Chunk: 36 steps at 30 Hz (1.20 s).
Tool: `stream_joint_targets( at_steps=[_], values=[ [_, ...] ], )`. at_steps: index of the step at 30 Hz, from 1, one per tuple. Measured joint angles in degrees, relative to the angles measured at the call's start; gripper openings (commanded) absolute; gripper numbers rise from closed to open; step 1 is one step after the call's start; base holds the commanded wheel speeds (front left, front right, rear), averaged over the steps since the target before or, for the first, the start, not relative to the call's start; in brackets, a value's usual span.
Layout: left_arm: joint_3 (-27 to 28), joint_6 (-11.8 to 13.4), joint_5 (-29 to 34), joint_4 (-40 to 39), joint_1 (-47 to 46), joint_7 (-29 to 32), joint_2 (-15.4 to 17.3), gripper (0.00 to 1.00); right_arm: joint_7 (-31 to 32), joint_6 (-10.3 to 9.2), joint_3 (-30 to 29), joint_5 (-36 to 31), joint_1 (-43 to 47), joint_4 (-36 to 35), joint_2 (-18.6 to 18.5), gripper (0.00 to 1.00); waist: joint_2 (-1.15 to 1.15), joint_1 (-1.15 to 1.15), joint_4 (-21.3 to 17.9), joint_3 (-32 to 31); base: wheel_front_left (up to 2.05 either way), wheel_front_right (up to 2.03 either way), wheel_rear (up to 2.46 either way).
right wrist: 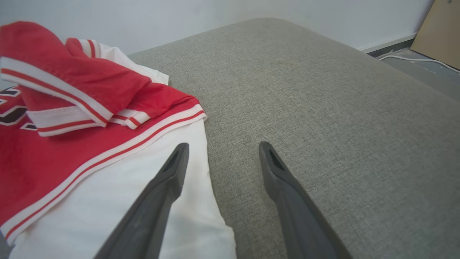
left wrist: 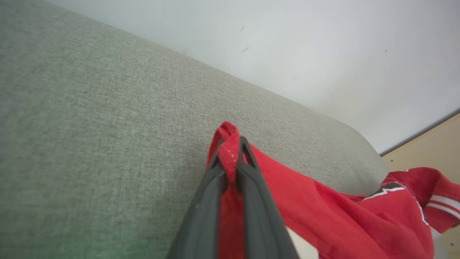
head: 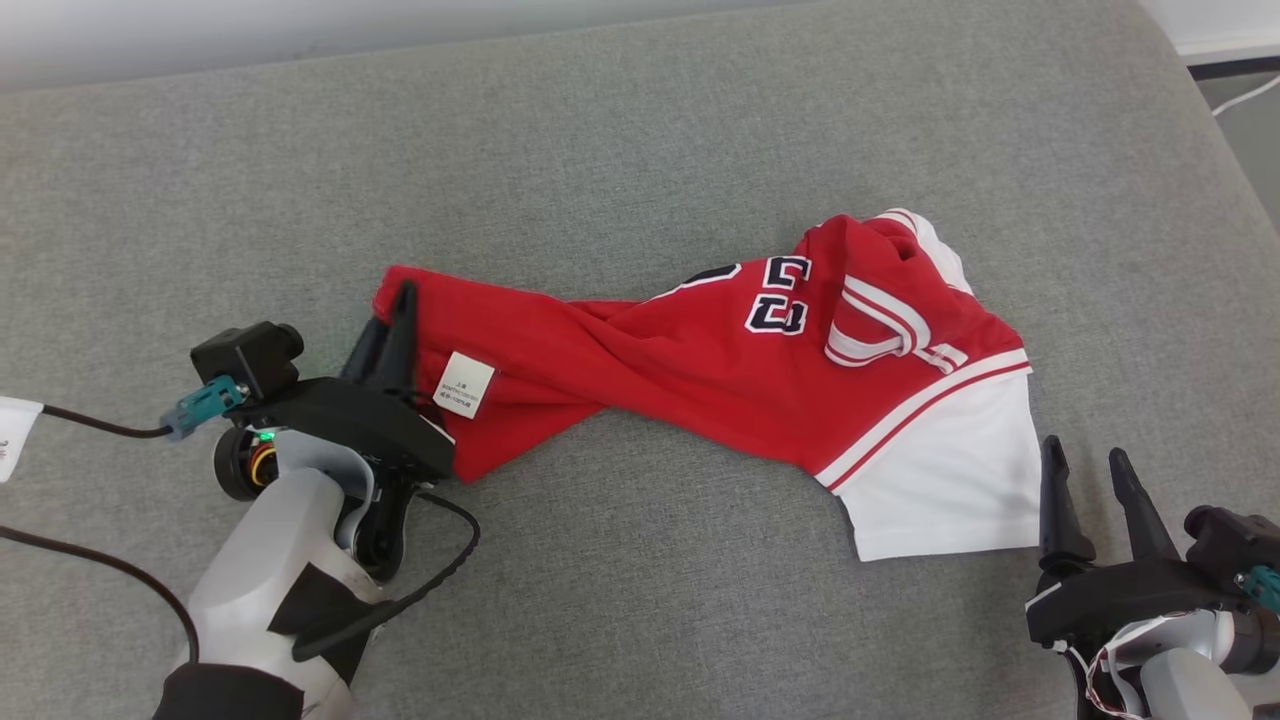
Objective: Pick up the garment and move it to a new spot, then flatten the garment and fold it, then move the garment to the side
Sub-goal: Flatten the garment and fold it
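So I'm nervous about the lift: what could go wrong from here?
1. The left gripper pinches only a thin fold of the garment at its fingertips, so the fold may slip out on lifting.
2. The garment is twisted mid-length, so pulling one end could tighten the twist.
3. The right gripper is open near the white panel and holds nothing, so that end would likely drag.

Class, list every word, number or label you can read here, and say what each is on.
"23": dark, white-edged digits, turned sideways, on the red garment.
Print on the white tag sewn to the garment: too small to read.
The dark mark beside the digits: partly folded under, unreadable.
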Motion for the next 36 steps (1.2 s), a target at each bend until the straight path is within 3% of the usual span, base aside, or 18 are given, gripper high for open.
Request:
stream_joint_targets(
  at_steps=[4, 9, 14, 17, 28, 29, 30, 31, 36],
  values=[
    [1.0, -0.1, -0.7, -2.9, 0.7, 0.1, 0.4, 0.0, 0.0, 0.0, -0.7, -0.4, 0.2, -0.2, 0.2, 1.0, 0.0, 0.01, 0.7, -0.6, 0.0, 0.0, 0.0],
    [8.7, -0.2, 4.8, -13.3, 5.7, 0.1, 0.5, 0.0, 0.0, 0.0, -1.1, -0.6, 1.5, 0.0, 0.6, 1.0, 0.0, 0.0, 2.5, -2.6, 0.0, 0.0, 0.0],
    [11.5, -0.2, 7.1, -19.0, 11.1, 0.1, -0.1, 0.0, 0.0, 0.0, -0.6, -0.6, 2.9, 0.9, 0.6, 1.0, 0.0, 0.0, 3.9, -4.7, 0.0, 0.0, 0.0],
    [11.5, -0.1, 8.1, -20.6, 16.5, 0.1, -0.2, 0.0, 0.0, 0.0, -0.1, -0.5, 3.7, 1.5, 0.8, 1.0, 0.0, -0.01, 5.1, -6.5, 0.0, 0.0, 0.0],
    [6.9, 5.2, 2.2, -24.3, 30.7, 0.1, -0.4, 0.0, 0.0, 0.0, 1.7, 0.0, 4.9, 3.1, 1.5, 1.0, 0.0, -0.01, 9.3, -11.4, 0.0, 0.0, 0.0],
    [7.3, 5.4, 2.1, -24.8, 31.4, 0.1, -0.4, 0.12, 0.0, 0.0, 2.0, 0.1, 4.9, 3.1, 1.5, 1.0, 0.0, -0.01, 9.4, -11.7, 0.0, 0.0, 0.0],
    [7.8, 5.9, 2.0, -25.1, 32.4, 0.1, -0.3, 0.96, 0.0, 0.0, 2.6, 0.1, 4.7, 3.4, 1.5, 1.0, 0.0, -0.01, 9.5, -12.2, 0.0, 0.0, 0.0],
    [7.7, 6.4, 2.0, -24.9, 33.7, 0.1, -0.4, 1.0, 0.0, 0.0, 2.9, 0.4, 4.7, 3.6, 1.5, 1.0, 0.0, -0.01, 9.4, -12.7, 0.0, 0.0, 0.0],
    [9.4, 9.1, 5.7, -24.4, 37.3, 0.1, -0.4, 1.0, 0.0, 0.0, 3.2, 0.7, 4.9, 4.0, 1.4, 1.0, 0.0, -0.01, 9.0, -14.3, 0.0, 0.0, 0.0]
  ],
)
